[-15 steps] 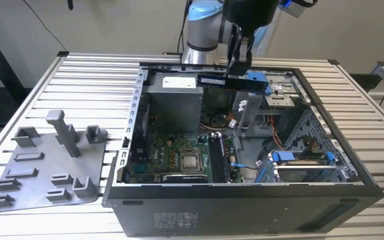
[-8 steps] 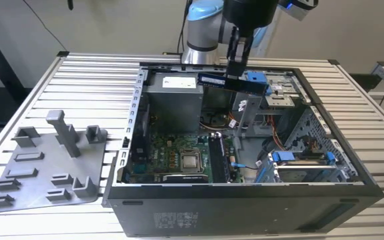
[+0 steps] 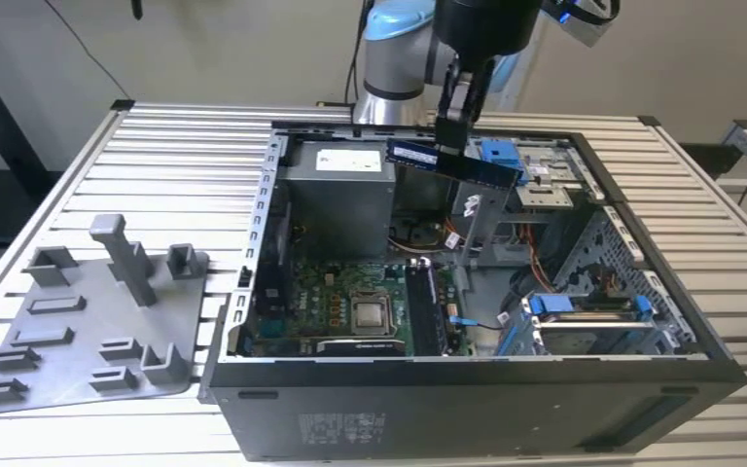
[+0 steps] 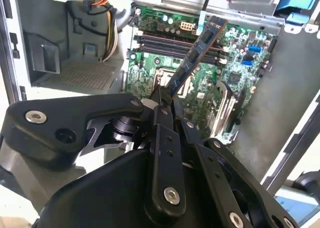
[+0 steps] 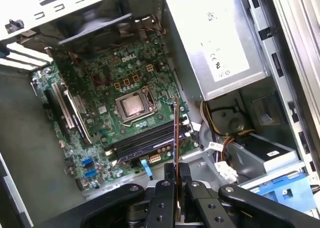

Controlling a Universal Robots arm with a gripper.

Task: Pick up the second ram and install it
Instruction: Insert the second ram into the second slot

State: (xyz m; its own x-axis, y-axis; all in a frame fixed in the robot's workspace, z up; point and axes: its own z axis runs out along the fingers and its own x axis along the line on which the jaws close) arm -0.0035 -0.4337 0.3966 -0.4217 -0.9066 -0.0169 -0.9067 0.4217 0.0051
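Second ram is hanging tilted in the air over the open computer case, and the gripper is pinching it narrowly across its flat faces, with the motherboard lying below it in both wrist views. It is looking light, stiff and thin, probably fragile at its chips and contact edge, so holding it by the faces near the upper edge seems safest. The case is lying on a slatted metal table beside a grey tray, and cables and drive bays are crowding the room inside.
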